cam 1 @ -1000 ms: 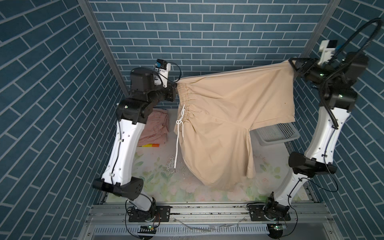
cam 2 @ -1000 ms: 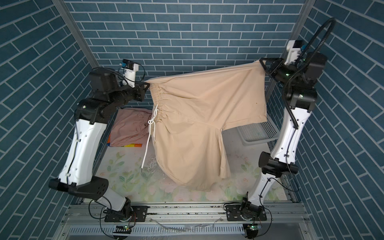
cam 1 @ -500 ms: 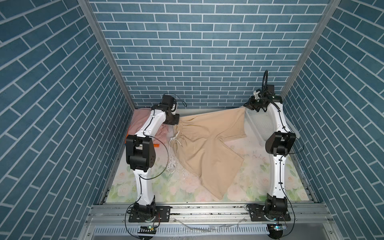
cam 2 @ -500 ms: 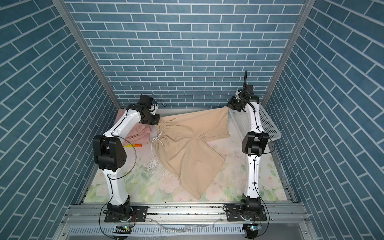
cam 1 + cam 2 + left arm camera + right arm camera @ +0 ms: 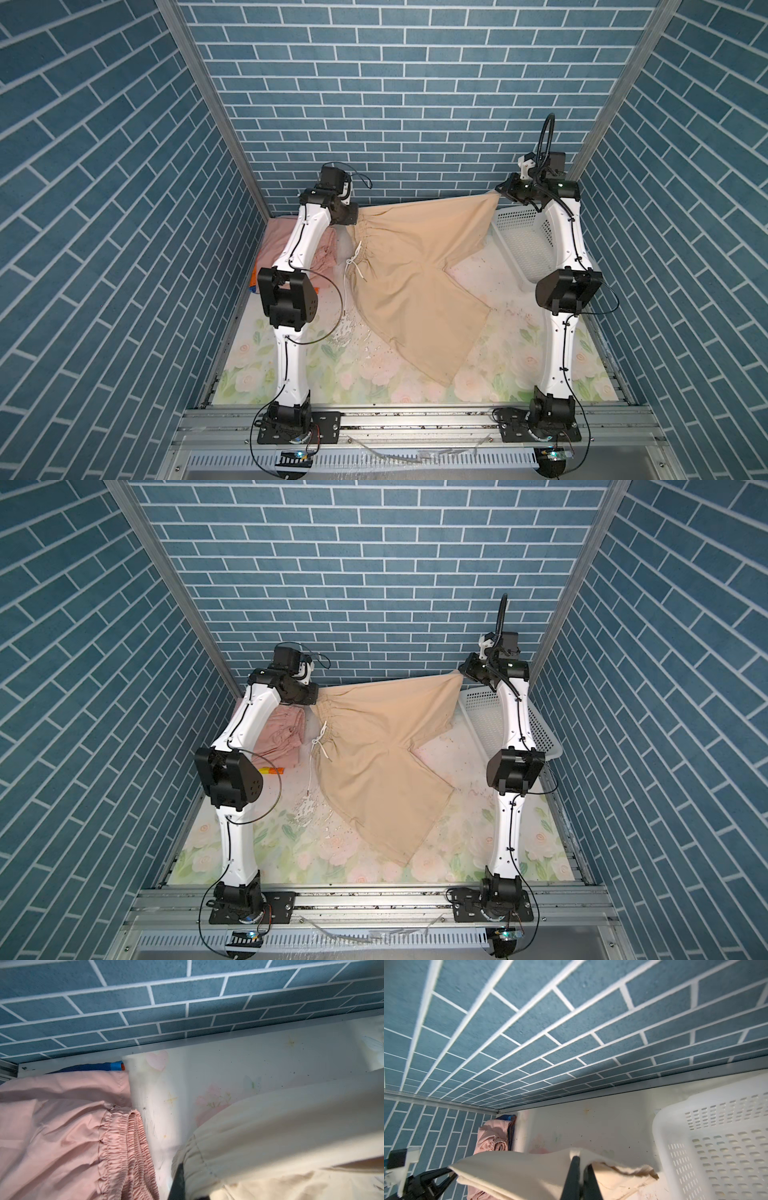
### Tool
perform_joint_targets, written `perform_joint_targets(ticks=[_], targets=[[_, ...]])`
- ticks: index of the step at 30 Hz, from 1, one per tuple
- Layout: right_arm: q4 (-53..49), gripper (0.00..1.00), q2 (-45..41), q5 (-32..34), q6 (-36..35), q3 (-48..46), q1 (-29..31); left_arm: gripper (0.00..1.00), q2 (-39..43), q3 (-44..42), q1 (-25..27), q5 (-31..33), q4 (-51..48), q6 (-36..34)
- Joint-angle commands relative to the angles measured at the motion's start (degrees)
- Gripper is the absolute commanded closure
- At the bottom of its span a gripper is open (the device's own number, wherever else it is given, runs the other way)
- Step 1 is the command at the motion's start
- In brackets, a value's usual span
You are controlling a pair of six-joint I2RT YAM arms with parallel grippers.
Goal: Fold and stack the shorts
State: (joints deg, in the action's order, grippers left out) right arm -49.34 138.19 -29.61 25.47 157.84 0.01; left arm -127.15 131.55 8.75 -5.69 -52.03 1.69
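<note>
We note beige shorts (image 5: 415,274) stretched beside the basket (image 5: 517,224), right claw (image 5: 501,194) clamped on hem, left claw (image 5: 356,215) likely clamped on waistband.

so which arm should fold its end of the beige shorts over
Probably right: the right gripper pinches a hem corner of the beige shorts by the basket, free to sweep across. The left gripper holds the waist beside the pink shorts, as anchor.

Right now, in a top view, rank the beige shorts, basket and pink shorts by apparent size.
1. Beige shorts, clearly largest.
2. Basket.
3. Pink shorts.
The last two are partly hidden, so their order is unsure.
</note>
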Motion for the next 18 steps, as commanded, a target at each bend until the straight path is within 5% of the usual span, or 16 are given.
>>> perform_joint_targets(ticks=[1, 7, 18], targets=[[-1.2, 1.0, -6.6, 5.8, -4.3, -1.1, -1.2, 0.97, -1.3, -0.4, -3.5, 5.0, -5.3, 0.4], [-4.8, 1.0, -21.8, 11.0, -7.1, -20.9, 4.5, 0.9, 0.1, -3.9, -5.0, 1.0, -5.1, 2.8], [12.3, 1.0, -56.6, 18.8, 3.3, -84.3, 21.6, 0.85, 13.3, -27.9, -7.1, -5.3, 4.1, 6.5]])
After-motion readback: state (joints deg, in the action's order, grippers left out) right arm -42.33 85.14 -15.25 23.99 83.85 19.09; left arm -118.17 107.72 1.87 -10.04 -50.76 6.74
